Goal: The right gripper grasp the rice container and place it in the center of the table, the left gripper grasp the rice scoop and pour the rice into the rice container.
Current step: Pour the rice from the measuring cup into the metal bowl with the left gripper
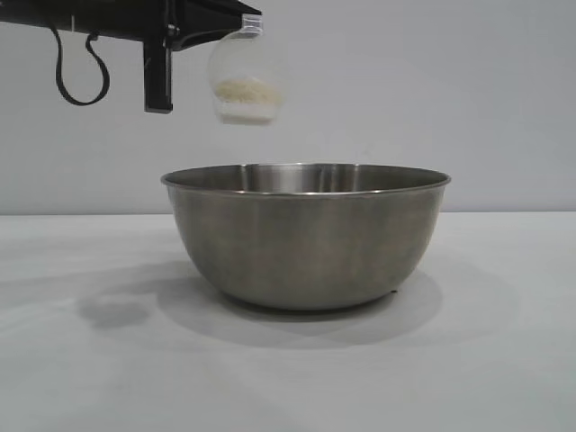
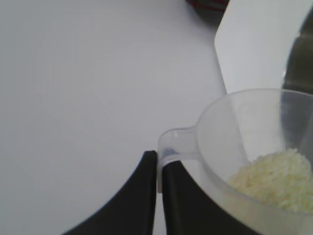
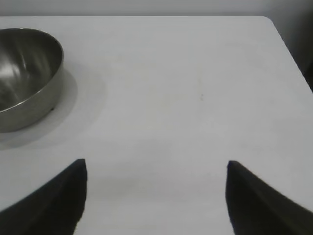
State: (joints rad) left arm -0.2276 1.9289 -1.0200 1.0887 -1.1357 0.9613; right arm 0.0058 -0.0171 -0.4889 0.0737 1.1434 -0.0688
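Note:
The steel rice container [image 1: 306, 236] stands upright on the white table [image 1: 81, 378], in the middle of the exterior view. It also shows in the right wrist view [image 3: 27, 78]. My left gripper [image 2: 159, 169] is shut on the loop handle of the translucent rice scoop [image 2: 254, 147]. It holds the scoop [image 1: 245, 76] high above the container's left rim. Off-white rice [image 2: 276, 178] lies heaped inside the scoop and shows through its wall [image 1: 245, 90]. My right gripper [image 3: 156, 169] is open and empty above bare table, away from the container. It is out of the exterior view.
The table's far edge and rounded corner [image 3: 266, 19] show in the right wrist view. A black cable loop [image 1: 81, 72] hangs from the left arm at the upper left. The scoop's shadow [image 1: 112, 312] falls on the table left of the container.

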